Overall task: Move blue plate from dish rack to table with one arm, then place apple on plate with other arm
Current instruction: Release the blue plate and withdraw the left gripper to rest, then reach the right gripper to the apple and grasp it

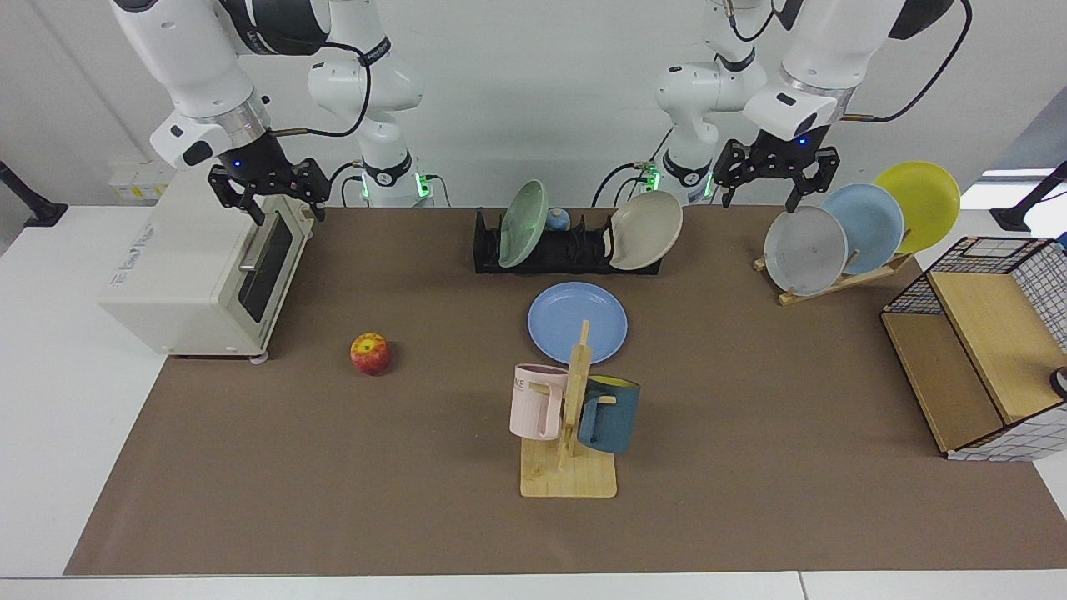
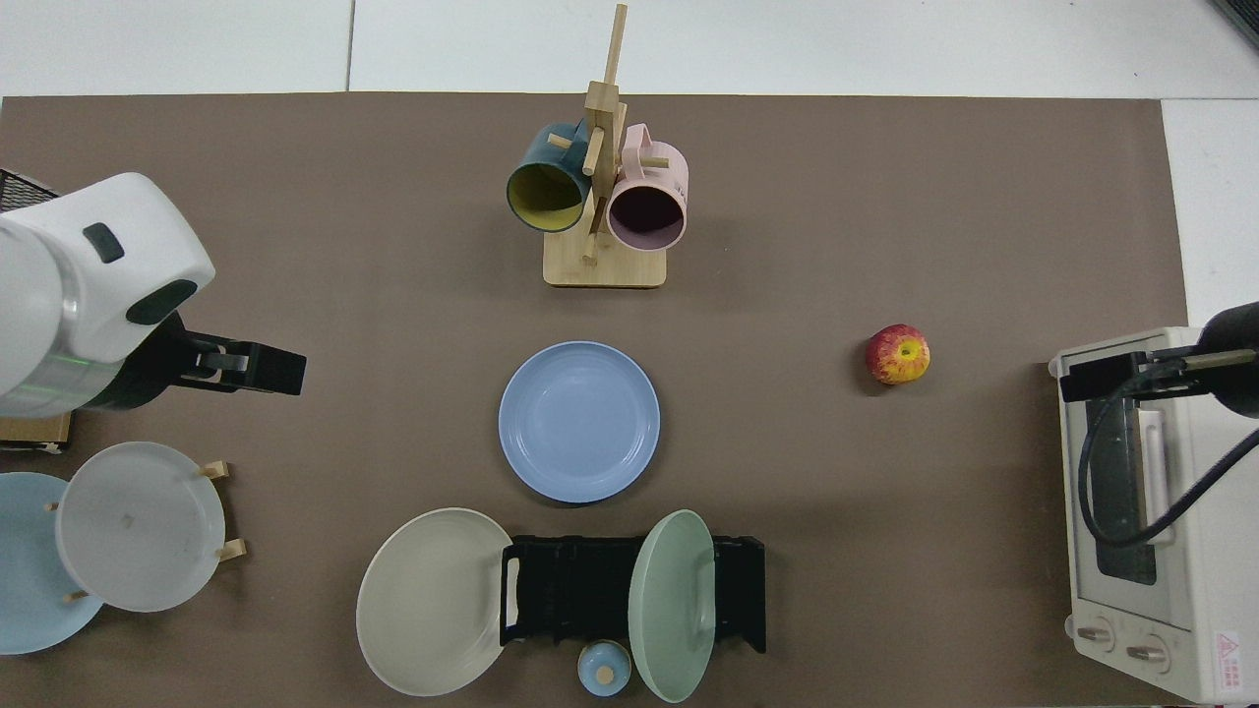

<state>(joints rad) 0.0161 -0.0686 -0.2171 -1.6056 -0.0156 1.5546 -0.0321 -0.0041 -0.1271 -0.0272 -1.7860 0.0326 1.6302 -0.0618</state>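
Plain white wall (image 1: 533, 100) behind, white tabletop (image 1: 58, 400) under brown mat (image 1: 750, 467), even indoor light

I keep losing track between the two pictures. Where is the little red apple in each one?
Facing view: the apple lies on the brown mat at picture-left, in front of the toaster oven.
Top view: the apple lies at picture-right, beside the same toaster oven.
Shared landmark: the blue plate flat on the mat, mid-table, beside the apple but apart.
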